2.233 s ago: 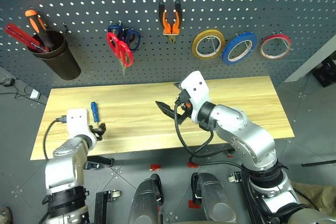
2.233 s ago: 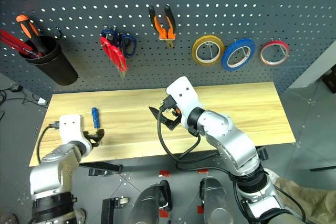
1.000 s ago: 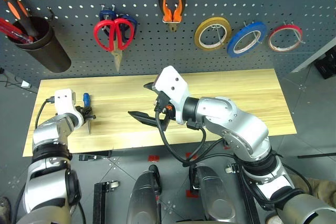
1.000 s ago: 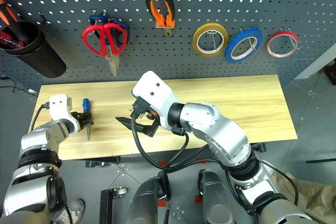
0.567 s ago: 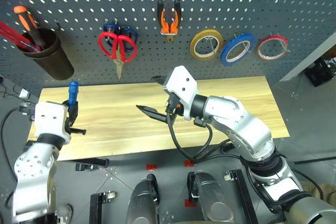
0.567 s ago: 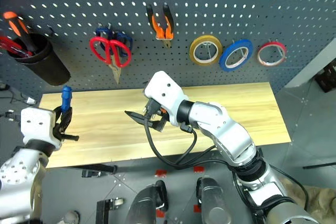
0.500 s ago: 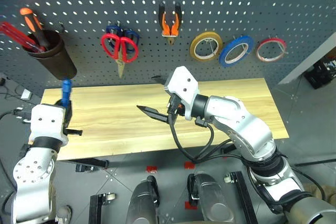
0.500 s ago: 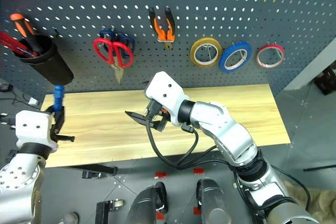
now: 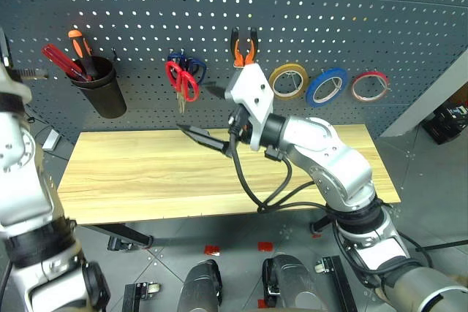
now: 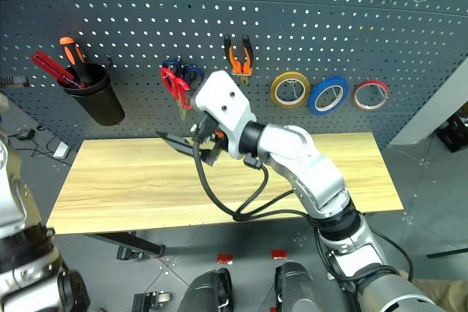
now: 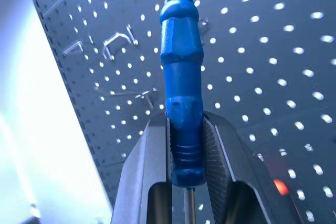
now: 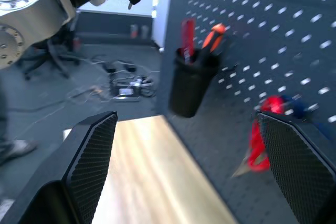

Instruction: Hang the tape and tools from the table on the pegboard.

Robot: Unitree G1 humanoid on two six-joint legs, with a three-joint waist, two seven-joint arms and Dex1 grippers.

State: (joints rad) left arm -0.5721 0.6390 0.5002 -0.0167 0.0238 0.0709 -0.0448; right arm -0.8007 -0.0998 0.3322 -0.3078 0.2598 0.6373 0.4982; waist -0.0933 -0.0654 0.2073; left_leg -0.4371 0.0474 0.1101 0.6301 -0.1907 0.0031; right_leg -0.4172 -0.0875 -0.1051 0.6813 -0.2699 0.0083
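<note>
Table (image 9: pixel 146 180): a long light wood plank top is seen, bare of tools, set directly before the pegboard; grey floor with cables lies beneath and to its left.

Right gripper (image 9: pixel 201 118): held above the table's rear edge, close to the pegboard, its two black fingers spread wide with nothing between them.

Left gripper (image 11: pixel 186 145): clamped narrowly on the blue-handled screwdriver (image 11: pixel 182 77), whose handle is raised against the pegboard's holes.

Pegboard (image 9: pixel 329 20): a dark grey perforated panel rising behind the table. On it, from the table's left end rightward, are recorded: a black cup (image 9: pixel 99 89) holding red and orange-handled screwdrivers (image 9: pixel 69 52); red-handled scissors (image 9: pixel 180 82) overlapping dark blue-handled scissors (image 9: pixel 196 67); orange-and-black pliers (image 9: pixel 245 45); a yellow ring (image 9: pixel 289 80); the blue tape (image 9: pixel 326 86); a red ring (image 9: pixel 368 85).

A pale wall is seen beyond the pegboard's right edge.
</note>
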